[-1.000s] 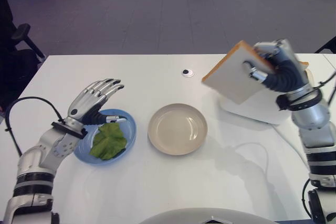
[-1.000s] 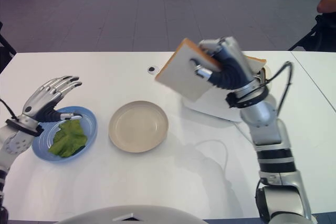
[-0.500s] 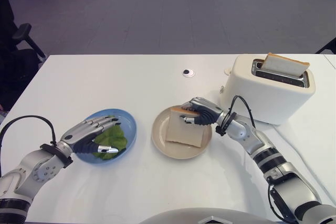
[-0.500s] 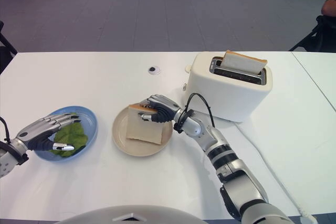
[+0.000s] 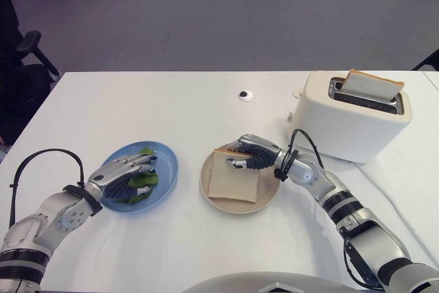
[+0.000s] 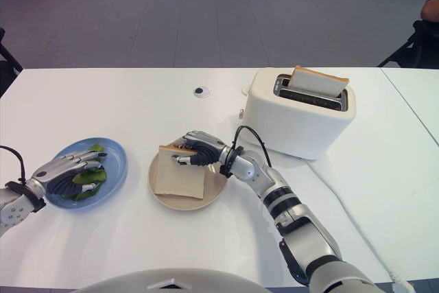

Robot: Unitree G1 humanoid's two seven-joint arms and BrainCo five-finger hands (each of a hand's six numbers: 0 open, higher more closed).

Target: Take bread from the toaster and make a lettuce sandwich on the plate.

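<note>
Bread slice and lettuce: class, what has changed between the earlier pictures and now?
The right hand brought the bread slice down from beside the toaster onto the plate, fingers still gripping its far edge. The left hand dropped from above the blue dish into it and curled its fingers around the lettuce. Toaster, second slice, plate and dish stayed put.

Left: lettuce (image 5: 145,180) lay in the bowl (image 5: 167,162).
Centre: bread slice (image 5: 230,184) lay on the plate (image 5: 264,195).
Far right: toaster (image 5: 343,135) held a second slice (image 5: 374,86).
</note>
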